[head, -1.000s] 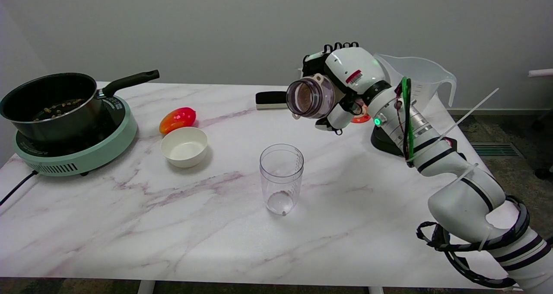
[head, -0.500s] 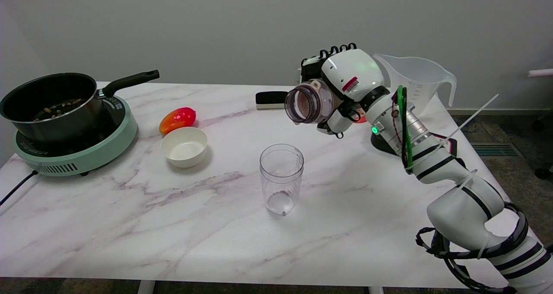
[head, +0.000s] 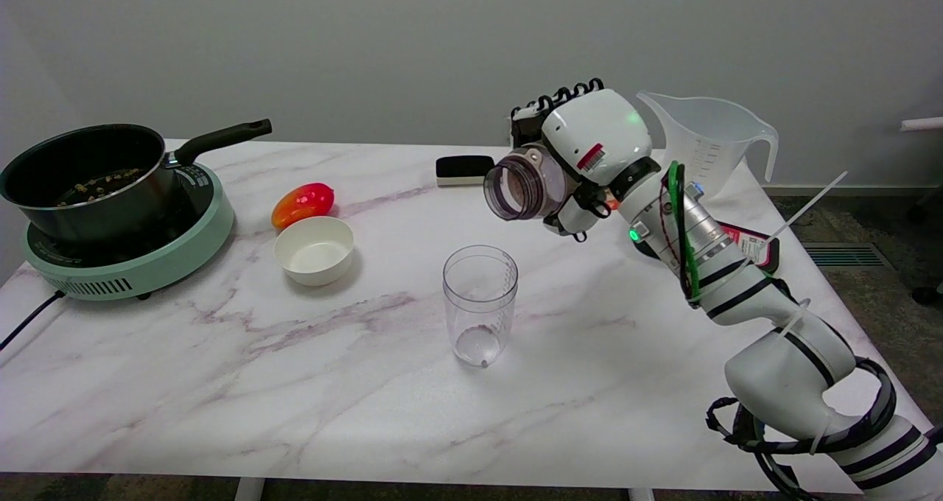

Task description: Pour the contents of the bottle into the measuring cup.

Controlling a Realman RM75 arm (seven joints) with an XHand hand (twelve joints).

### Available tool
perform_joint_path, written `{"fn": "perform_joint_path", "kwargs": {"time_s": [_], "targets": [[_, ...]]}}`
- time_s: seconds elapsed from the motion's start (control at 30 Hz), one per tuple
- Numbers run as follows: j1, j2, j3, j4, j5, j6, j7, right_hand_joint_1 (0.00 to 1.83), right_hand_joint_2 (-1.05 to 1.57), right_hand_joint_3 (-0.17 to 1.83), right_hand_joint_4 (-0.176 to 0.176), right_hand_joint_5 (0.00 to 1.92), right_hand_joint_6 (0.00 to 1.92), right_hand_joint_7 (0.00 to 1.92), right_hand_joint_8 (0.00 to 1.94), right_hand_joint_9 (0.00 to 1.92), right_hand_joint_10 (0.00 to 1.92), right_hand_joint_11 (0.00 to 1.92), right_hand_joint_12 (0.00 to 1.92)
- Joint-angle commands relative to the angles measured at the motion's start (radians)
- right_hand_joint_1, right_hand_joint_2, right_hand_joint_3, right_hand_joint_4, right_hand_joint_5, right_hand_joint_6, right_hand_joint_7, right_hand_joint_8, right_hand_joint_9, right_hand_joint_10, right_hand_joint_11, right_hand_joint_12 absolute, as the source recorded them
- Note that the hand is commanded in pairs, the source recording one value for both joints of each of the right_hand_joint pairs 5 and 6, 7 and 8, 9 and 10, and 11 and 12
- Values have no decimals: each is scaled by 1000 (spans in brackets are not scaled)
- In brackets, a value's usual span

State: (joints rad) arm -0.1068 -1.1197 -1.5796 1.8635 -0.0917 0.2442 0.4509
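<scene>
bottle [head: 524,188] shifted left | right hand [head: 589,144] grips it | above measuring cup [head: 479,303]

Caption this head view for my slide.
Right hand holds tipped clear bottle above upright clear plastic measuring cup.

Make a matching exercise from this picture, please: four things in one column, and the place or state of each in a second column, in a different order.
Things:
1. bottle
2. measuring cup
3. black pan
4. white bowl

Places or states:
A. stands upright at the table's middle, nearly empty
B. sits on the green cooker at the left
C. lies tipped on its side in the right hand, above the table
D. stands just in front of the red-orange fruit

Pairs: 1-C, 2-A, 3-B, 4-D
</scene>
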Motion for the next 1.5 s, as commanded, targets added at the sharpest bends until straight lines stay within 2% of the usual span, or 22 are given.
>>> {"fn": "perform_joint_path", "kwargs": {"time_s": [0.03, 0.3, 1.5], "targets": [[-20, -44, -33, -2, -72, 31, -54, 1475, 630, 826, 0, 1261, 1261, 1339, 1339, 1216, 1216, 1021, 1021], [-64, -102, -26, -5, -182, 45, -66, 1475, 640, 820, 0, 1266, 1266, 1343, 1343, 1220, 1220, 1025, 1025], [-57, -110, -21, 1, -318, 133, -100, 1461, 725, 751, 0, 1308, 1308, 1369, 1369, 1236, 1236, 1061, 1061]]}}
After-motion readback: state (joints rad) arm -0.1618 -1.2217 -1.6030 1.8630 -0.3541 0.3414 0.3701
